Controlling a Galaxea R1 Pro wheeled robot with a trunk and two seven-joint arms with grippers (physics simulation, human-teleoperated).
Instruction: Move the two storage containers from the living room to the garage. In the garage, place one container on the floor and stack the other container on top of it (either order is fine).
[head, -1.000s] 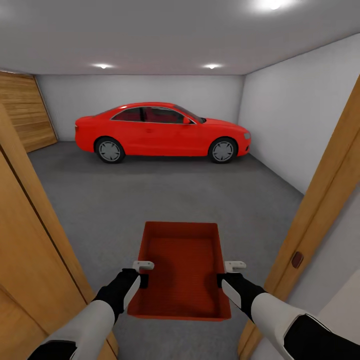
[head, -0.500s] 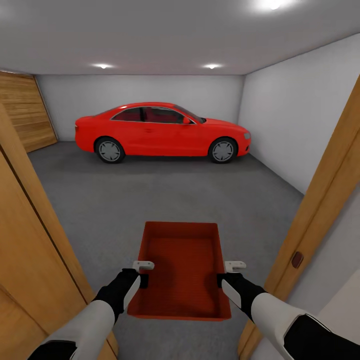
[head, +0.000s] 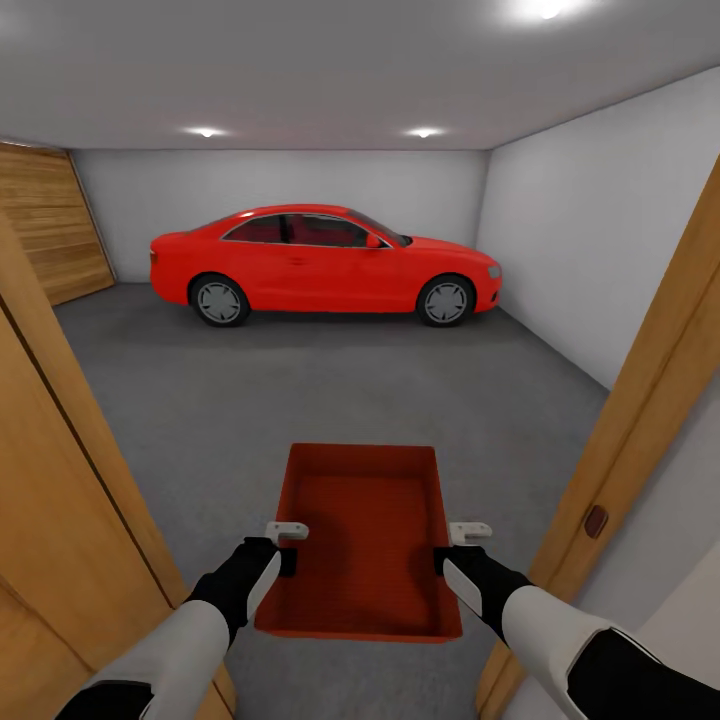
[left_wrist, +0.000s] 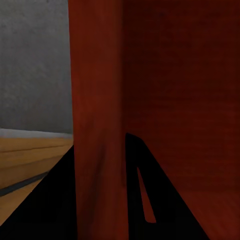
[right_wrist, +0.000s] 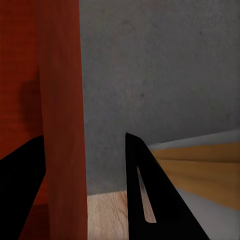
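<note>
The orange-red rectangular plastic bin (head: 362, 545) sits at about 6 o'clock in the head view, carried low in front of the robot between both arms, open side up and empty. It's above the dark grey concrete floor (head: 300, 400) of the garage, not set down yet.

What changed over the last second: barely anything. The bin and both arms look the same, and only the wooden door frame (head: 640, 400) at 3 o'clock has slid a hair outward, so I'd say the base is creeping forward through the doorway (slowly, though). For the task that means we're right at the garage threshold with one bin. It looks like the first, since I can't see another one on the floor.

Left tool (head: 284, 545) is clamped on the bin's left wall. The left wrist view shows the red wall (left_wrist: 97, 120) running between its two dark fingers (left_wrist: 150, 200), one inside and one outside. Right tool (head: 458, 548) straddles the right wall (right_wrist: 62, 120), with a finger (right_wrist: 145, 195) on the outside. The left is nearly closed, only the wall's thickness apart; the right is wider, with a gap between the wall and the outer finger.

Further out, the shiny red coupe car (head: 325, 262) is parked at 12 o'clock against the back wall, well away from the bin, with a wood-panelled door (head: 45, 235) at 10 o'clock.
</note>
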